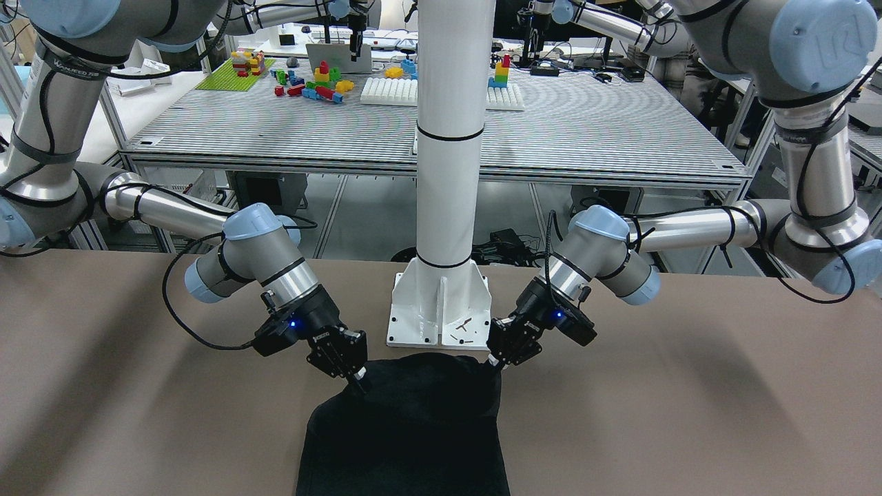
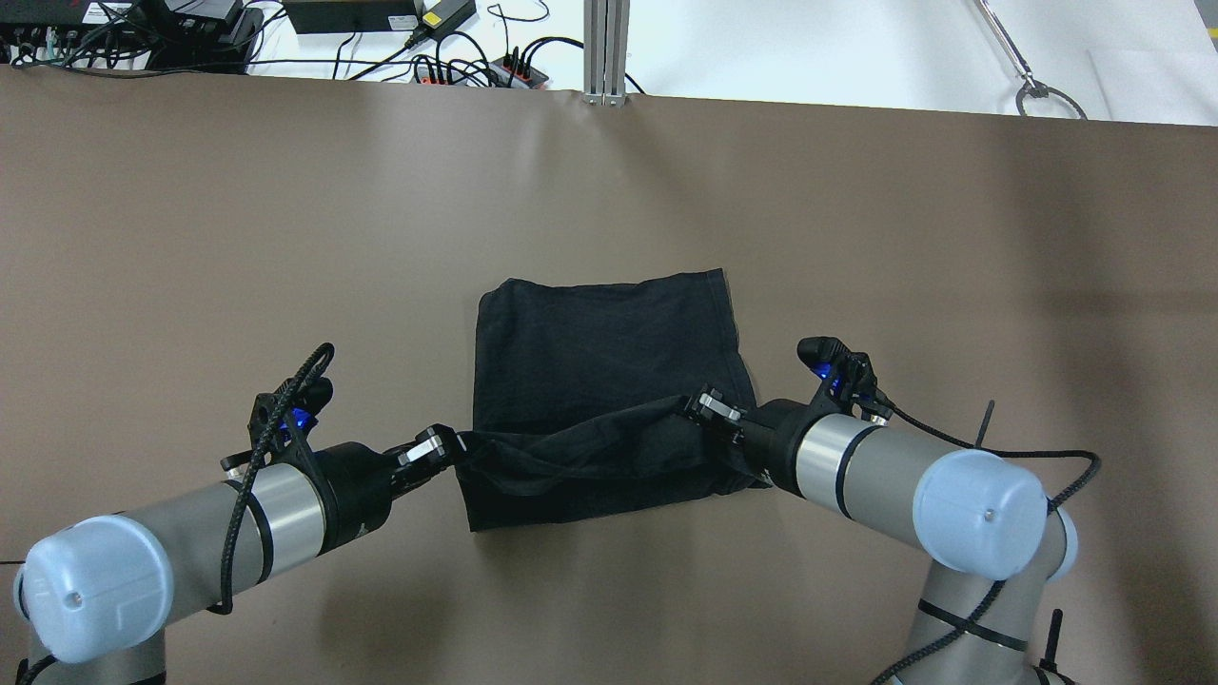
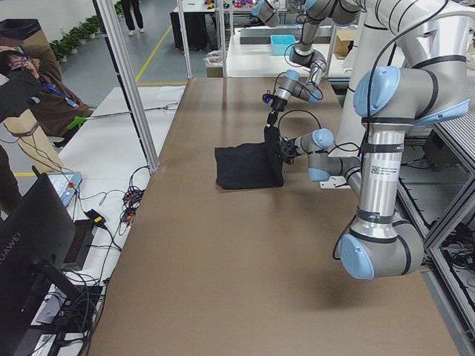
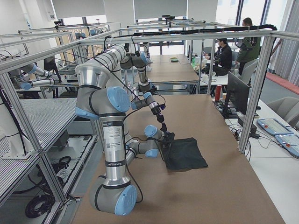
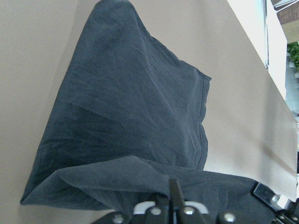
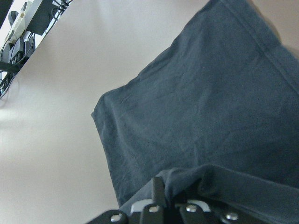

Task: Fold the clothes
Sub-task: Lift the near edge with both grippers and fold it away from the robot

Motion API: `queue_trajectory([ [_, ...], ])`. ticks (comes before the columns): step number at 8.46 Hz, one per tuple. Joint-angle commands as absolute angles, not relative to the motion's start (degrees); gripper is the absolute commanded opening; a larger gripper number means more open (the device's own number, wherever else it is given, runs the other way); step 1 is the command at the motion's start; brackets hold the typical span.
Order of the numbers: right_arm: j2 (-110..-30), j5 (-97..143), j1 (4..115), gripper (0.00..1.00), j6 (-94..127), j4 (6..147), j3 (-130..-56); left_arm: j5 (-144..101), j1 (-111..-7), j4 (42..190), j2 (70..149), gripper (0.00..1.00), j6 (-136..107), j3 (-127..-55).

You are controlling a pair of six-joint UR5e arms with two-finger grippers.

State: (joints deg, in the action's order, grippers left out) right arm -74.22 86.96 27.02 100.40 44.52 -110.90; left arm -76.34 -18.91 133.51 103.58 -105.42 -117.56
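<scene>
Facing the robot from across the table, you see the left gripper (image 1: 497, 364) on that view's right and the right gripper (image 1: 358, 381) on its left. Each is clamped onto the black cloth (image 1: 413, 434) along the side nearest the robot. The cloth spreads away from both grippers over the brown table top (image 1: 689, 393). The white pillar (image 1: 449, 138) stands on its base plate (image 1: 439, 313) just behind and between the grippers. Beyond it is a slatted bench (image 1: 586, 131) carrying coloured blocks (image 1: 313, 81).

From overhead, a raised band of fabric sags between the two grippers. The cloth lies flat on the table ahead of that band, and a strip of it also lies behind the band, towards the robot. Well past the grippers, at the table's far edge, you have cables and power strips (image 2: 447, 62) on a white surface.

From the left end, the cloth rises from the table up to the grippers on the robot's side. A person (image 3: 30, 89) stands well off from the table, and a dark monitor (image 3: 30, 245) stands close to the camera.

From the right end, the cloth shows as a dark patch just ahead of the grippers. Seated people (image 4: 226, 53) are at desks beyond the table, under an aluminium frame (image 4: 261, 79).

In the left wrist view, the jaws are shut on a bunched fold of fabric at the bottom edge. The rest of the cloth runs forward over the brown surface to a hemmed edge.

In the right wrist view, the jaws are likewise shut on a fold of fabric. The cloth lies flat ahead of them, with its hem at the far right.
</scene>
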Motion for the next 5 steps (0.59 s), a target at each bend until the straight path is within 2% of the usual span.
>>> queue_trajectory([
  [1,-67.44,84.21,30.14,0.0,97.49,44.3,-100.68,-76.99,-22.92,133.59,108.61,0.0,-105.64,-109.55],
  [3,-63.21,84.11,31.9,0.0,96.77,44.03,-94.77,-77.08,-25.3,133.59,113.97,0.0,-105.56,-102.25],
  [5,-60.65,82.19,32.25,0.0,95.01,43.95,-90.8,-77.86,-26.97,133.59,115.05,0.0,-105.56,-100.2],
])
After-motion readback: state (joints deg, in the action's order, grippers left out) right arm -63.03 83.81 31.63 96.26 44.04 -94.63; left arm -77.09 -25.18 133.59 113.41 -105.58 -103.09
